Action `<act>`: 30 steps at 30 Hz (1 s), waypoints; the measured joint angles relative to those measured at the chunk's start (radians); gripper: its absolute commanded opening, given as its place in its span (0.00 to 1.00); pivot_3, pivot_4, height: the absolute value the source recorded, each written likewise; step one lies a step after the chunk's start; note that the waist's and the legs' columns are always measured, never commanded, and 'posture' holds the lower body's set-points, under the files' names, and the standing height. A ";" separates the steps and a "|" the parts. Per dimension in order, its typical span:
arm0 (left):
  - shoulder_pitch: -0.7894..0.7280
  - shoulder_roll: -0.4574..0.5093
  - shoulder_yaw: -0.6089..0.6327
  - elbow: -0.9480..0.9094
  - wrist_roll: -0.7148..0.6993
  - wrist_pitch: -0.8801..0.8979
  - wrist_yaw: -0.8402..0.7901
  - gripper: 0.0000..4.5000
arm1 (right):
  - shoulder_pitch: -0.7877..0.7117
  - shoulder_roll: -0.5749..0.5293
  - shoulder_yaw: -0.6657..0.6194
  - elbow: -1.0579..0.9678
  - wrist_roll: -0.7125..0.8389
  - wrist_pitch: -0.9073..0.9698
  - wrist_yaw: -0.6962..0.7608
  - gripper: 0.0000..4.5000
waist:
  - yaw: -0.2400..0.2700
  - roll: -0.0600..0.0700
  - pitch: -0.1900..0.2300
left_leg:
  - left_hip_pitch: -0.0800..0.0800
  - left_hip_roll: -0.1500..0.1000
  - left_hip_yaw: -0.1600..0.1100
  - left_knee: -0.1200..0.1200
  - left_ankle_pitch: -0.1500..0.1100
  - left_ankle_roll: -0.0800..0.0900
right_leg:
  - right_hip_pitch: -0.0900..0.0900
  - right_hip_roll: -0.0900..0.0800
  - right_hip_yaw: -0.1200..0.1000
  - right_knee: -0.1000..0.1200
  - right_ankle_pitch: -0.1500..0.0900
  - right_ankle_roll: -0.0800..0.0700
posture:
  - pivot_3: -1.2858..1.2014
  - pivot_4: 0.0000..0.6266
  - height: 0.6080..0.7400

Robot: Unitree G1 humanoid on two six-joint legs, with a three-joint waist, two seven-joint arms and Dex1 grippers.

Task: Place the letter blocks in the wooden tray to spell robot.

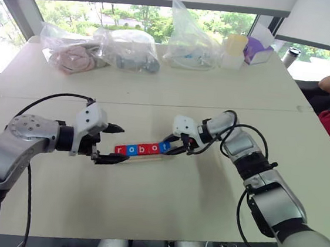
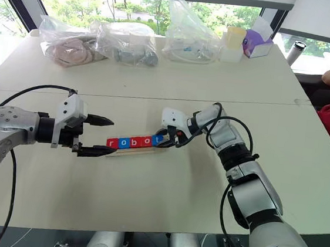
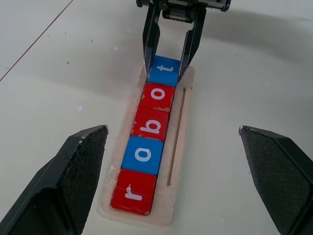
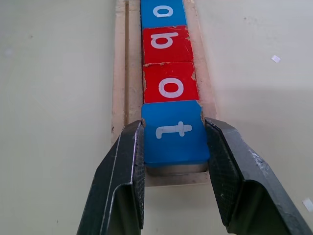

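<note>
Letter blocks (image 3: 149, 128) spelling robot in wooden tray (image 3: 180, 128), table centre. Right gripper (image 4: 174, 147) pinching blue t (image 4: 174, 132) at tray's three-o'clock end; left gripper (image 3: 171, 166) spread at nine o'clock. Risk: dragging t out on release.

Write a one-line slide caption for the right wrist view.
Right gripper shut on the blue t block, seating it last in the wooden tray.

Bare table (image 1: 163, 200) around wooden tray (image 3: 181, 147) — bags (image 1: 101, 52) well behind, right claw (image 4: 175, 161) blocking one end
</note>
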 measured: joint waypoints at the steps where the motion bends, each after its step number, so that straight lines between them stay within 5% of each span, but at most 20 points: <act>1: 0.000 0.000 0.000 0.000 0.000 0.000 0.000 1.00 | 0.000 0.004 0.000 0.004 0.000 0.001 -0.001 0.26 | 0.000 0.000 0.000 | 0.000 0.000 0.000 0.000 0.000 0.000 | 0.000 0.000 0.000 0.000 0.000 0.000 | 0.52 0.24 1.00; 9: 0.000 0.000 0.000 0.000 0.003 -0.004 0.006 1.00 | -0.003 0.011 0.000 0.021 0.000 0.002 -0.005 0.26 | 0.000 0.000 0.000 | 0.000 0.000 0.000 0.000 0.000 0.000 | 0.000 0.000 0.000 0.000 0.000 0.000 | 0.52 0.24 1.00; 16: 0.000 -0.003 -0.004 0.003 0.020 -0.013 0.010 1.00 | -0.003 0.034 -0.026 0.021 0.004 0.026 -0.040 1.00 | 0.000 0.000 0.000 | 0.000 0.000 0.000 0.000 0.000 0.000 | 0.000 0.000 0.000 0.000 0.000 0.000 | 0.52 0.24 1.00; 30: -0.006 -0.012 -0.010 0.030 0.031 -0.030 0.005 1.00 | 0.052 -0.001 -0.167 -0.150 0.081 0.186 -0.195 1.00 | 0.000 0.000 0.000 | 0.000 0.000 0.000 0.000 0.000 0.000 | 0.000 0.000 0.000 0.000 0.000 0.000 | 0.52 0.24 1.00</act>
